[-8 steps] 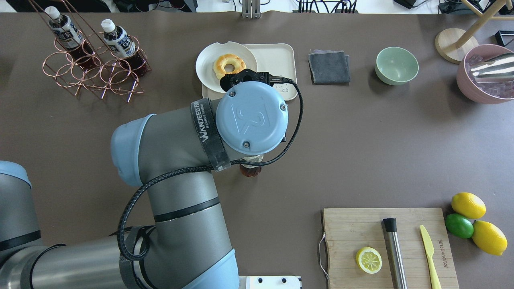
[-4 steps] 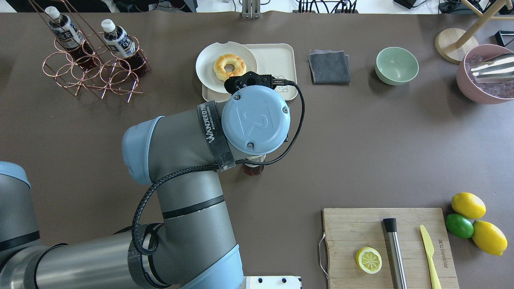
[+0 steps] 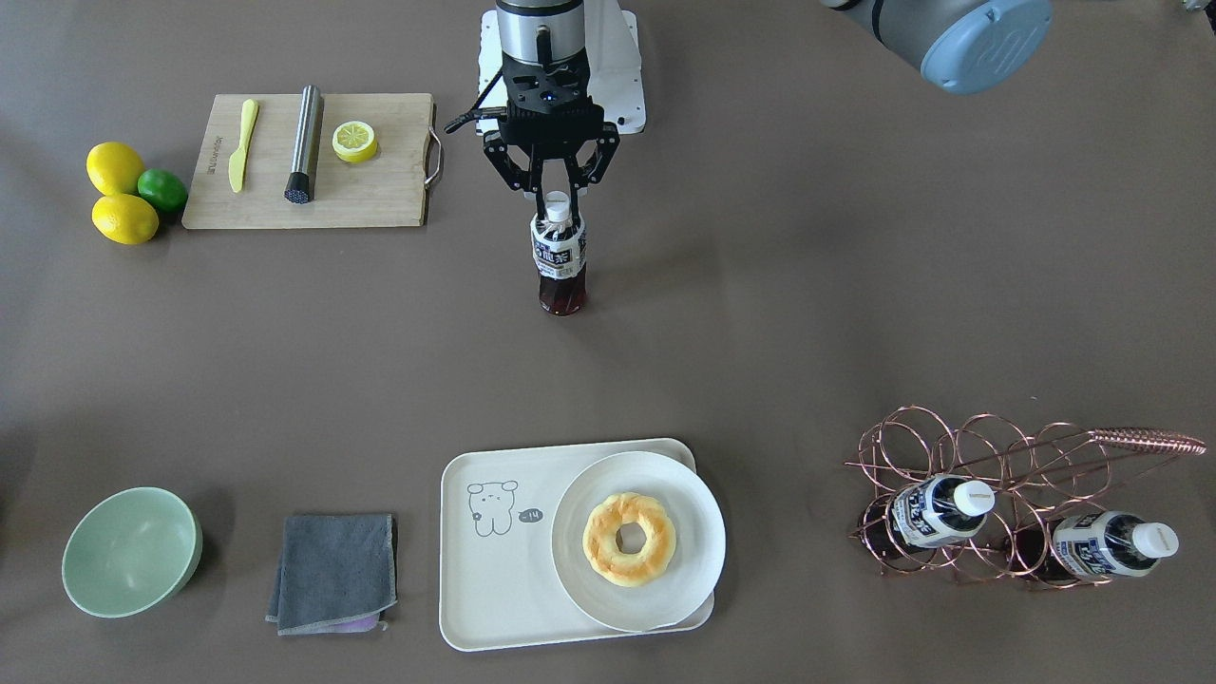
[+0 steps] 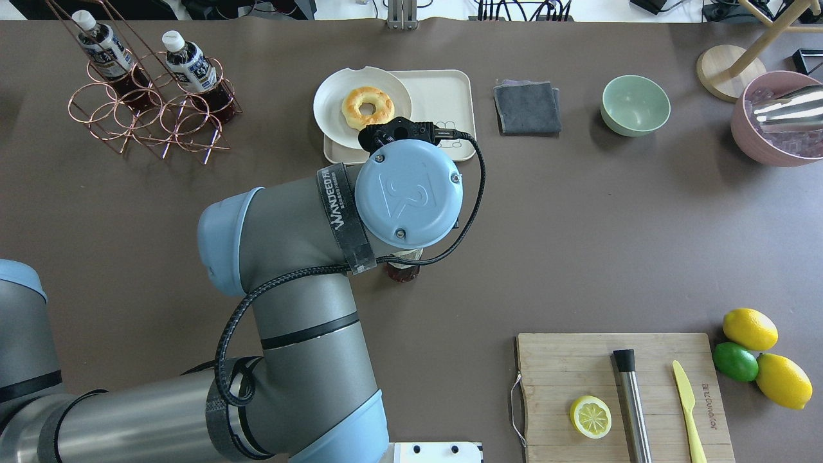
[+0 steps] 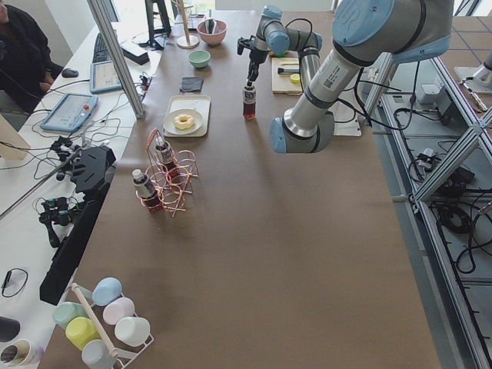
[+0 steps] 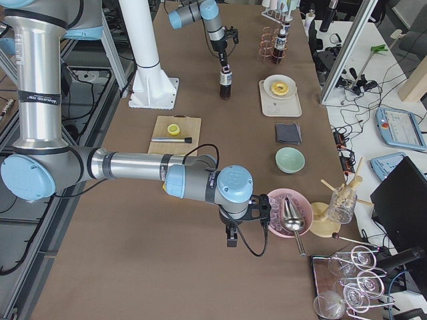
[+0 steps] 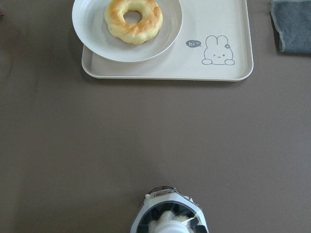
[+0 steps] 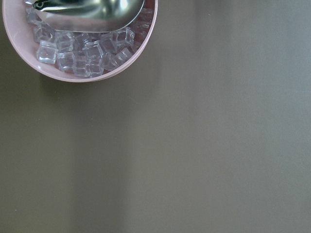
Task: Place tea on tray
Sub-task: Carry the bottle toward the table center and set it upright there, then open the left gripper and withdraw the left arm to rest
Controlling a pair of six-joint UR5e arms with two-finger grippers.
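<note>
- Tea bottle (image 3: 559, 261) stands upright, left gripper (image 3: 556, 201) clamped on its white cap.
- Let go of it where it stands on the table, clear of the doughnut plate (image 3: 665, 603).
- Right gripper (image 6: 232, 237): empty; can't tell whether open or closed.

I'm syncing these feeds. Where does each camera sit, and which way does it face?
Front-facing: across the table, facing the robot; left gripper on the tea.
Overhead: behind the robot, looking forward-down; left arm dominates.
Exterior left: table's end; left arm near.
Exterior right: opposite end; right arm near.
Left wrist: down past the tea toward the tray.
Right wrist: straight down beside the ice bowl.
Front-facing and left wrist share the tray.
</note>
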